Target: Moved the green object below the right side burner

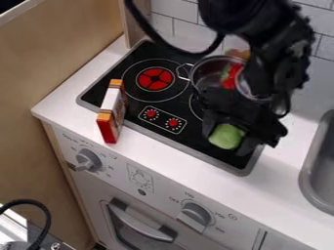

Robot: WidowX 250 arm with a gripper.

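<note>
White plastic-look table (287, 157) with a black toy stove top (186, 140) set in it, white tiled wall (189, 31) behind. Camera view: black two-finger tool (226, 137) is clamped on the rounded light-green object (227, 136), one finger each side. Object sits at the tips, toward the stove's front edge, just in front of the partly hidden right burner (195, 105). Looks smooth, matte, no clear long axis. My read: little sideways travel needed, mostly lower and let go
</note>
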